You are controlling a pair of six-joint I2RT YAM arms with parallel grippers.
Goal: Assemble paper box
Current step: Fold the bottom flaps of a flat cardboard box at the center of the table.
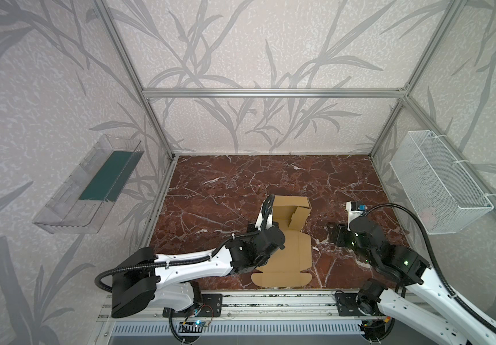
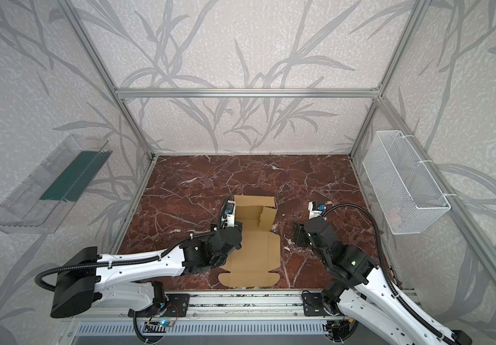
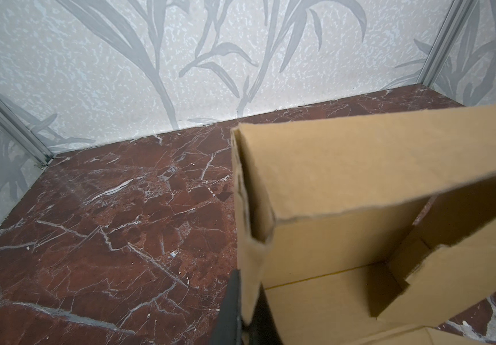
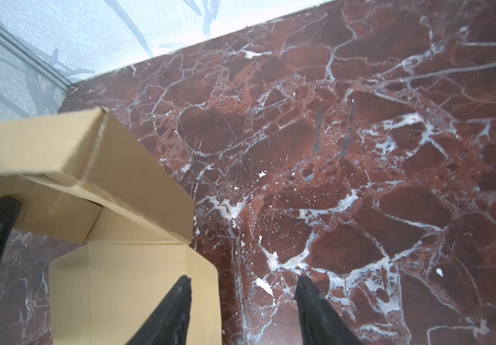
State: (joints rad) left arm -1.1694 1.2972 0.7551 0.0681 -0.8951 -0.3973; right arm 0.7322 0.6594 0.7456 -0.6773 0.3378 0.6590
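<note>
The half-folded box [image 1: 290, 239] lay on the bench [image 1: 211, 185], the left end effector [image 3: 245, 298] clenched on its side wall, the right end effector [image 4: 243, 280] released near its flat flap.

We see the paper box [image 2: 252, 239] half-folded on the marble table [image 2: 181, 185], our left arm [image 2: 139, 264] at its left side, our right arm [image 2: 345, 260] apart.

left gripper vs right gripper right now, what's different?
The left gripper is shut, pinching an upright flap of the paper box; the right gripper is open and holds nothing. The left one touches the cardboard; the right one is apart from it, beside the flat lid panel, over the marble table. Both have black fingers.
</note>
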